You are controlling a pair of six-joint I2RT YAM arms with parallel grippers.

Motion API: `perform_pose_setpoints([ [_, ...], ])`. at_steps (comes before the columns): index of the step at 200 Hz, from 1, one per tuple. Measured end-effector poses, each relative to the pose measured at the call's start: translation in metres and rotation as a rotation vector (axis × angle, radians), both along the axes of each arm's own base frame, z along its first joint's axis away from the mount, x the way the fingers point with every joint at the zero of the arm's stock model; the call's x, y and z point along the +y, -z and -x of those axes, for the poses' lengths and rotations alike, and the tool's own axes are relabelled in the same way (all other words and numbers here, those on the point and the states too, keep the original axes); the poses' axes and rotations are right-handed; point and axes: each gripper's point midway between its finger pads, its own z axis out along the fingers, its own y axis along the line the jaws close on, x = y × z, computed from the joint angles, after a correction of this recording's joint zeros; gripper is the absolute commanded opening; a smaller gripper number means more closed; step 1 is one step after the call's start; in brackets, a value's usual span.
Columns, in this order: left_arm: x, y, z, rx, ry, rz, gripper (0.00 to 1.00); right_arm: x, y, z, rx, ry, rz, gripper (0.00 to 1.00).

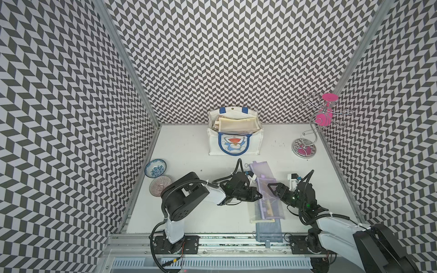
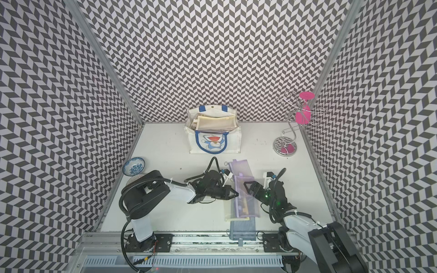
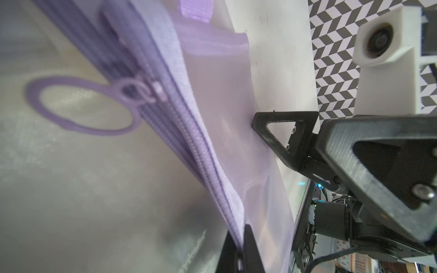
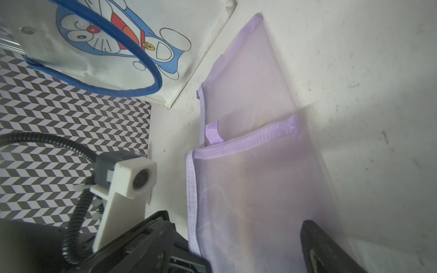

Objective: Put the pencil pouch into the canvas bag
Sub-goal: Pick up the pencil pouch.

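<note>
Pencil pouch [image 1: 263, 170], a long translucent lilac mesh sleeve with a lilac zip and ring pull, lies flat on the table in front of the canvas bag, well short of it and not inside. The canvas bag [image 1: 250, 146], a boxy cream-white tote with blue strap handles and a blue-and-white cartoon cat on its front, stands upright at the back wall. Its open mouth holds beige mesh pouches [image 1: 236, 124] set on edge.

Away from the bag, the lilac pouch's near end overlaps a pale yellow see-through pouch [image 1: 251, 209]. Farther still from the bag, a grey-blue pouch [image 1: 268, 232] reaches the table's front edge.

The white tabletop [image 1: 189, 212] is scuffed. Walls [image 1: 212, 59] of black-and-white chevron close it in on three sides. Left of the bag and nearer the robot sit a blue-patterned porcelain bowl [image 1: 155, 167] and a pink ribbed bowl [image 1: 159, 186], touching. Right of the bag stands a chrome wire stand with pink discs [image 1: 305, 147].

Both arms reach low over the table in front of the bag. The left gripper [image 1: 259, 195] is pinched tight on the pouch's zip edge. The right gripper [image 1: 272, 188] faces it across the pouch, jaws spread, with one fingertip [image 3: 261, 123] pressing the mesh.
</note>
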Motion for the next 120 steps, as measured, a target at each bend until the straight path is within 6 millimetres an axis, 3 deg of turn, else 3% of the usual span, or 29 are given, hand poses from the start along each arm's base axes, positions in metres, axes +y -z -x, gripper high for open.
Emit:
perform_pose_setpoints([
  [22, 0.008, -0.010, 0.001, -0.053, 0.014, -0.036, 0.00, -0.002, -0.007, -0.002, -0.016, -0.012, 0.043, 0.92],
  [36, 0.014, -0.016, -0.001, -0.093, 0.024, -0.070, 0.00, -0.003, -0.016, -0.004, -0.045, -0.016, 0.067, 1.00],
  [77, 0.016, -0.040, -0.023, -0.263, 0.093, -0.168, 0.00, -0.002, -0.043, -0.011, -0.139, -0.042, 0.102, 0.99],
  [103, 0.021, -0.067, -0.029, -0.377, 0.138, -0.137, 0.00, 0.003, -0.053, -0.011, -0.161, -0.091, 0.096, 1.00],
  [120, 0.027, -0.087, -0.027, -0.434, 0.167, -0.081, 0.00, 0.008, -0.067, -0.007, -0.210, -0.139, 0.063, 0.94],
])
